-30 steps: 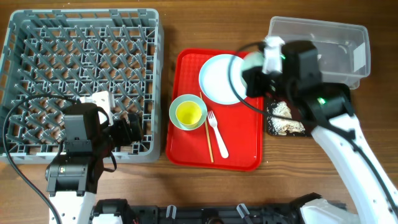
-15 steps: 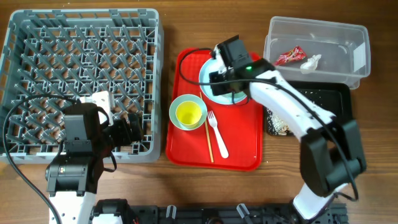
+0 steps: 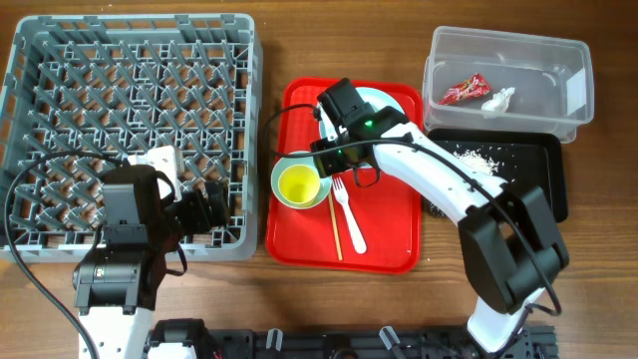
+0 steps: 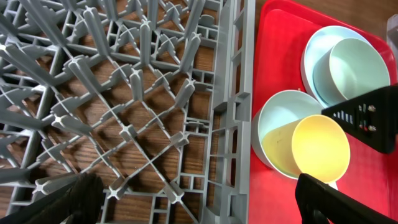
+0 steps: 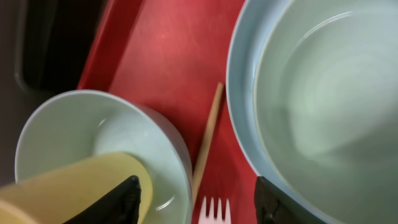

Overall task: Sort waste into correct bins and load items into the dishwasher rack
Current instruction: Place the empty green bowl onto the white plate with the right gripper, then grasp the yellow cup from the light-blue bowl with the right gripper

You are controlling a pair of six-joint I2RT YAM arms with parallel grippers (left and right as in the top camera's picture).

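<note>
My right gripper (image 3: 342,158) (image 5: 199,205) hangs open low over the red tray, with the white fork's (image 5: 214,211) (image 3: 349,214) tines and a chopstick (image 5: 208,134) (image 3: 335,224) between its fingers. Left of it the yellow cup (image 5: 74,186) (image 3: 302,182) (image 4: 320,146) sits in a mint bowl (image 5: 68,130) (image 3: 282,170) (image 4: 277,115). To its right a second mint bowl (image 5: 323,93) (image 4: 357,68) rests on the white plate (image 4: 311,53) (image 3: 391,98). My left gripper (image 3: 202,207) (image 4: 199,205) is open over the grey rack's (image 3: 130,110) (image 4: 124,93) front right corner.
The red tray (image 3: 394,239) (image 4: 277,25) lies between the rack and the bins. At the back right the clear tub (image 3: 518,55) holds a red wrapper (image 3: 464,91) and a white paper scrap (image 3: 499,98). The black tray (image 3: 533,175) carries rice scraps (image 3: 478,157).
My right arm has come down and left from high over the plate to beside the yellow cup, and its jaws have gone from shut to open. The left arm has not moved.
</note>
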